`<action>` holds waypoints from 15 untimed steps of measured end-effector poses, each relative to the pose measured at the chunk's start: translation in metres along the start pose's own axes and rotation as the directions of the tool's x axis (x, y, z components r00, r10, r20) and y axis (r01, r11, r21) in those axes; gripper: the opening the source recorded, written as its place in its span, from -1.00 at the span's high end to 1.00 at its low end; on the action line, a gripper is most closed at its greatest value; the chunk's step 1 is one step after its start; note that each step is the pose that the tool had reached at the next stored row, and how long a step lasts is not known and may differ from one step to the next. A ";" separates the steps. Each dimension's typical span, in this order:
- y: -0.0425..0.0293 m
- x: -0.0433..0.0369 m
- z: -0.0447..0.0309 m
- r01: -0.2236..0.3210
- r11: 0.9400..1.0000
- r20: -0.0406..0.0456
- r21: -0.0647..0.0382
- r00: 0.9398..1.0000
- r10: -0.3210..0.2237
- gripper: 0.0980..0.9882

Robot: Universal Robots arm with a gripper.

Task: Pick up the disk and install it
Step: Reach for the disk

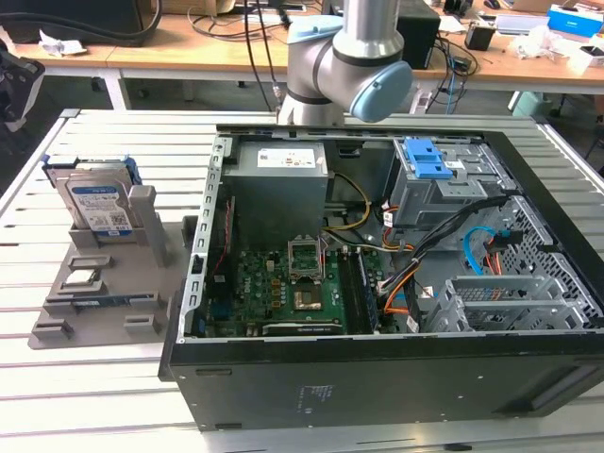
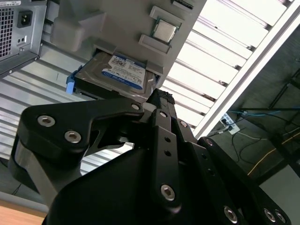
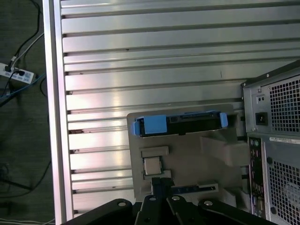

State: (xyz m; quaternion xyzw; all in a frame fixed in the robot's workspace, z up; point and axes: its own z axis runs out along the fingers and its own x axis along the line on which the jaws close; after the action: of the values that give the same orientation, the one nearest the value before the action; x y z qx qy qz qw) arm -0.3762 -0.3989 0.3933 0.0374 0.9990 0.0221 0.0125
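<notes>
The table (image 1: pixel 85 377) is ribbed bare aluminium, smooth and bright enough to glare. At the left of the exterior view, a holder (image 1: pixel 104 302) of matt grey plastic carries the disk (image 1: pixel 97 203), whose silver metal body has a glossy blue-and-white paper label and blue plastic side rails, and a small chip (image 1: pixel 83 277) with a shiny metal lid. The computer case (image 1: pixel 377 387) is matt black painted metal outside and dull grey sheet steel inside. At top centre, the arm (image 1: pixel 368 57) is satin silver metal with pale blue plastic caps. In the second wrist view the gripper (image 2: pixel 158 98) is matt black with bright metal screw heads. The desk (image 1: pixel 189 57) behind looks like smooth wood.
</notes>
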 end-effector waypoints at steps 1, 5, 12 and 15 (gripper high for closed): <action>-0.0001 0.0022 -0.0001 0.000 1.000 0.000 0.000 1.000 0.000 0.98; -0.0007 0.0094 -0.0002 0.000 1.000 0.000 0.000 1.000 0.000 0.98; -0.0016 0.0224 -0.0006 0.000 1.000 0.000 0.000 1.000 0.000 0.98; -0.0020 0.0271 -0.0007 0.000 1.000 0.000 0.000 1.000 0.000 0.98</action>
State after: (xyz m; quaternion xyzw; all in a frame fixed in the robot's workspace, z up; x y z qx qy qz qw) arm -0.4033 -0.3989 0.3933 0.0374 0.9990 0.0221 0.0125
